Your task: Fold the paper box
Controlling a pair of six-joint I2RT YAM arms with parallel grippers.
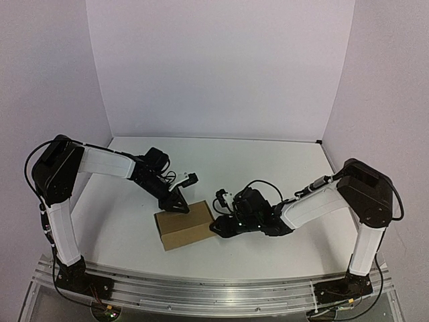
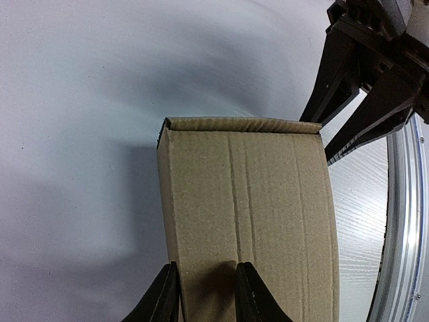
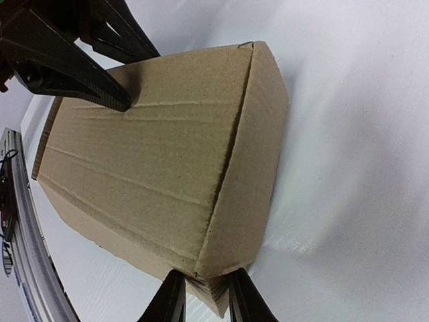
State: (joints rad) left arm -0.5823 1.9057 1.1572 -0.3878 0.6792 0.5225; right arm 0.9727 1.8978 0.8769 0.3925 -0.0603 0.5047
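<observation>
The paper box [image 1: 186, 227] is a closed brown cardboard box lying flat on the white table, seen lengthwise in the left wrist view [image 2: 248, 201] and from its right end in the right wrist view [image 3: 154, 154]. My left gripper [image 1: 177, 206] comes down on its far left top edge. Its jaws stand a little apart [image 2: 206, 270], one fingertip [image 3: 119, 100] resting on the lid and the other at the far edge. My right gripper [image 1: 216, 227] is at the box's right end, part open at the lower corner of the end flap.
The white table [image 1: 268, 168] is boxed in by white walls at the back and sides. An aluminium rail [image 2: 402, 235] runs along the near edge, close to the box's near side. The right gripper's fingers [image 2: 358, 100] show beyond the box's far end in the left wrist view.
</observation>
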